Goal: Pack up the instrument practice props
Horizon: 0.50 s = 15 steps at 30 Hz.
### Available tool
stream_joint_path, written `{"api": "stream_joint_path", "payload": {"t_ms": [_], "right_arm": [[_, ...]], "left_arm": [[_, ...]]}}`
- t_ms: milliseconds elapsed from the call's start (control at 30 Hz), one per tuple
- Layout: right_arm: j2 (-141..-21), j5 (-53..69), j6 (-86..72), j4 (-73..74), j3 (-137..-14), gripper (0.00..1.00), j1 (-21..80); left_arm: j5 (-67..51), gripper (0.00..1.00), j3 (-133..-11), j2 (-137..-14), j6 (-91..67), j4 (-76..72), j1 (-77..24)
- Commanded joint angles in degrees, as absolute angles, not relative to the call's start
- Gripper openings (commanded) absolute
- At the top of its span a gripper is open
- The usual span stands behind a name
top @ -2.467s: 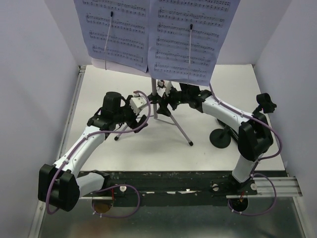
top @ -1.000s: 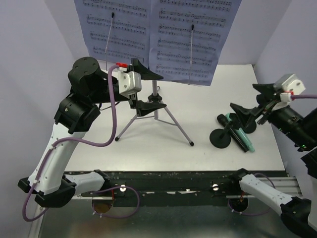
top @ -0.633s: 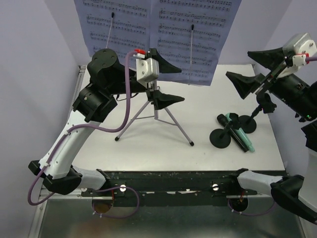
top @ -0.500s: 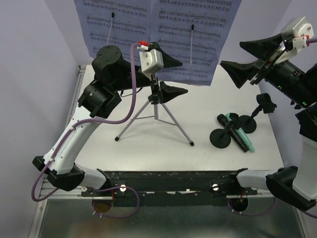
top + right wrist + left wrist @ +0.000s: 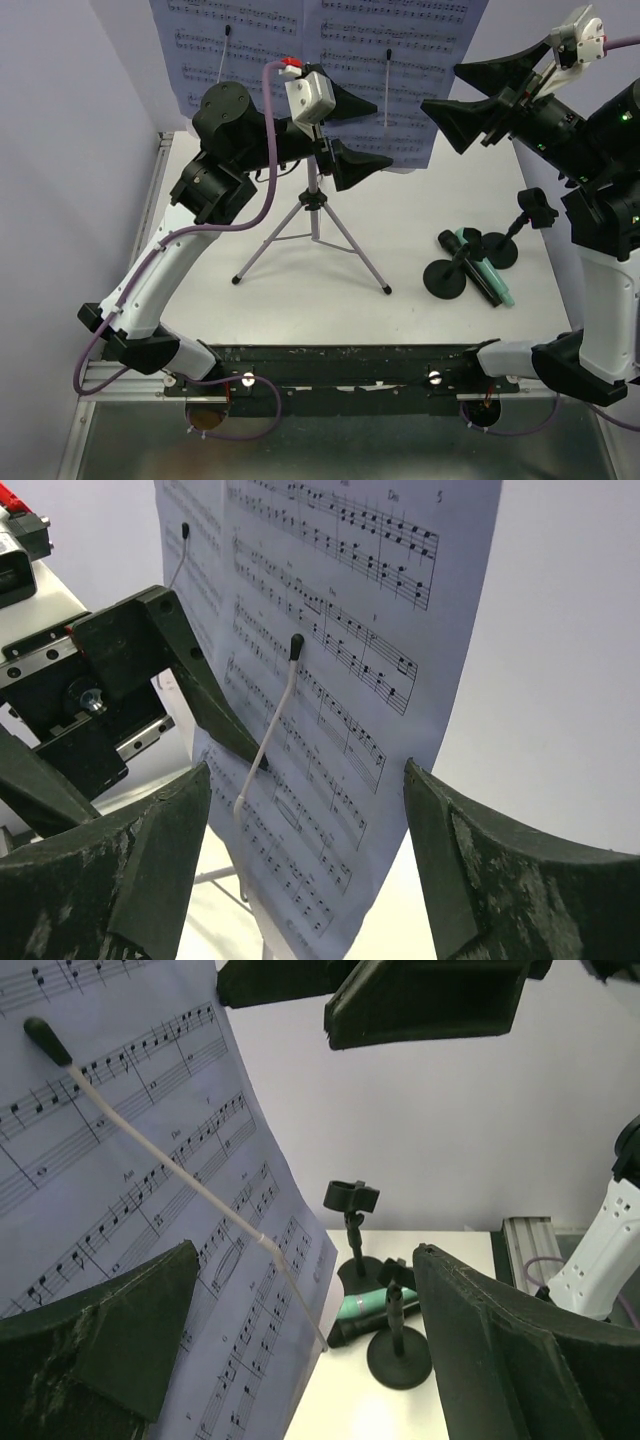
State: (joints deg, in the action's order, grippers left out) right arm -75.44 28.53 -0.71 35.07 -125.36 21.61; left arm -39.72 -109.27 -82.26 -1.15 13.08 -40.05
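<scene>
Two white sheet-music pages (image 5: 385, 70) hang side by side on the stand, each held by a thin wire arm (image 5: 272, 730). The silver tripod pole (image 5: 315, 205) stands below them; the lilac plate is hidden behind the pages. My left gripper (image 5: 388, 138) is open and empty, in front of the right page's lower edge (image 5: 240, 1290). My right gripper (image 5: 442, 90) is open and empty at that page's right edge (image 5: 400, 730). Two black clip holders (image 5: 446, 277) (image 5: 503, 248) and the teal microphone (image 5: 487, 278) lie on the table at the right.
Lilac walls close in the white table (image 5: 300, 300) on three sides. A black rail (image 5: 350, 365) with both arm bases runs along the near edge. In the left wrist view a finger of the right gripper (image 5: 430, 995) hangs just above.
Both arms have risen from the table to the sheet music. The left gripper moved up and right along the stand. The right gripper swung up and right from the tripod.
</scene>
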Motion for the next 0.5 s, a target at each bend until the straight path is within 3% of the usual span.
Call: {"api": "stream_joint_path", "payload": {"t_ms": [0,467], "right_arm": [[-75.85,30.32,-2.46,28.31,-124.19,0.84,21.00],[-68.56,25.41,3.42,19.61,-113.56,0.78,20.74]], "left_arm": [[-42.01,0.98,-112.58,-84.72,-4.48,9.76,-40.69],[-44.65,0.94,-115.66,-88.15,-6.68,7.21,-40.96]]}}
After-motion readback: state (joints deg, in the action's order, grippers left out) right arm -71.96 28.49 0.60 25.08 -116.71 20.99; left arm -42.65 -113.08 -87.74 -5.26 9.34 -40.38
